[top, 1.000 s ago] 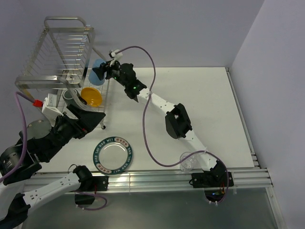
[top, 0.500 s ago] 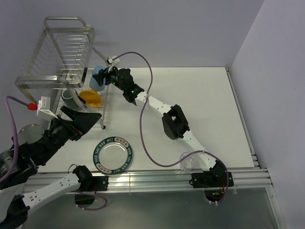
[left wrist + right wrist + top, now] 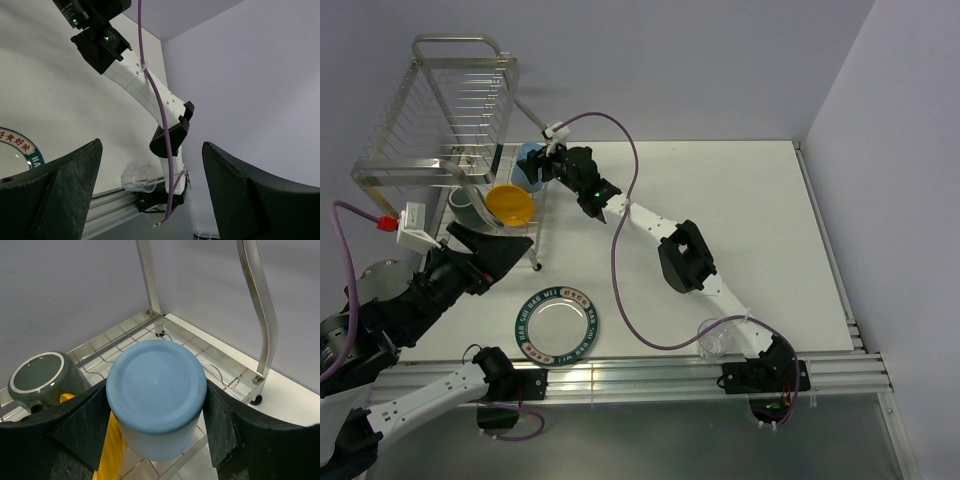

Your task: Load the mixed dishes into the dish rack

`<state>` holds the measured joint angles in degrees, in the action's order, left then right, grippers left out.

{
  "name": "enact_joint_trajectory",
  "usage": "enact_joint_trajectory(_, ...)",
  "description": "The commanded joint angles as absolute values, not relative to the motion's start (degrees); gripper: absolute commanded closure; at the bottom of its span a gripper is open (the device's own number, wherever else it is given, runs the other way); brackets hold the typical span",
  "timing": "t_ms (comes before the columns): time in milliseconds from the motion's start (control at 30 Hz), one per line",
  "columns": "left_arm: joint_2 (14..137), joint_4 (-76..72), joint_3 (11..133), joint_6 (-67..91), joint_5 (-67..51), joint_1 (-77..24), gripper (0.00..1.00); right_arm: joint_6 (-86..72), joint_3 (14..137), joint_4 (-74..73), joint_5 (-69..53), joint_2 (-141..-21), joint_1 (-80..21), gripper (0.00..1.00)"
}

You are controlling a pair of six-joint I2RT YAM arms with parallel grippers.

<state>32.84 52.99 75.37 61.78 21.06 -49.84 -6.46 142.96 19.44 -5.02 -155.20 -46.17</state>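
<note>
**Ana:** Where are you, biggest thing first?

**Me:** The rack (image 3: pixel 415 165) is right in front of my right gripper (image 3: pixel 545 165), with its lower shelf just beyond the fingertips. The plate (image 3: pixel 557 323) lies flat on the table, well behind that gripper and nearer my left one. The bowl (image 3: pixel 510 203) leans in the shelf just past my right gripper's left finger. The mug (image 3: pixel 42 375) sits further out on that same side. The cup (image 3: pixel 156 385) is clamped between my right fingers, base towards the wrist and mouth towards the shelf.

**Ana:** And the left?

**Me:** My left gripper (image 3: pixel 150 165) is spread wide with nothing in it, hanging beside the rack's near legs.

**Ana:** What worries you?

**Me:** I think the bowl is the main risk. If I lower the cup as it stands, its edge or my left finger may land on the bowl's rim. The cup would then settle crooked, or the bowl would get shoved into the mug. Letting go too high could also let the cup bounce on the wires and roll out.

**Ana:** Which camera do you trust?

**Me:** Only the right wrist view shows the fingers hugging the cup, and the wire floor under it. The top view hides that, but it shows the plate. The glass (image 3: pixel 711 340), far behind by the right arm's base, shows from the top and the left wrist.
</note>
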Motion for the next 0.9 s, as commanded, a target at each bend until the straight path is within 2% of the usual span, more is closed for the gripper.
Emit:
enact_joint_trajectory(0, 33.1, 52.1, 76.4, 61.5, 22.1, -49.9, 0.13, -6.0, 145.4, 19.7, -6.2, -156.2, -48.1, 1.0)
enact_joint_trajectory(233, 33.2, 51.9, 76.5, 61.5, 22.1, -49.8, 0.12, -5.9, 144.8, 19.1, -6.3, -155.7, -48.2, 0.96)
enact_joint_trajectory(467, 32.9, 52.6, 76.6, 62.0, 22.3, -49.8, 0.12, -6.1, 144.9, 19.0, -6.3, -155.7, -48.1, 0.77)
enact_joint_trajectory(533, 32.7, 52.6, 76.6, 62.0, 22.4, -49.9, 0.12, -6.0, 145.0, 19.0, -6.4, -155.7, -48.2, 0.75)
enact_joint_trajectory(667, 32.9, 52.8, 76.7, 61.9, 22.4, -49.9, 0.12, -6.1, 145.1, 19.1, -6.6, -155.8, -48.0, 0.59)
enact_joint_trajectory(867, 32.6, 53.6, 76.7, 62.1, 22.8, -49.9, 0.12, -6.1, 145.3, 19.0, -7.3, -156.0, -48.0, 0.48)
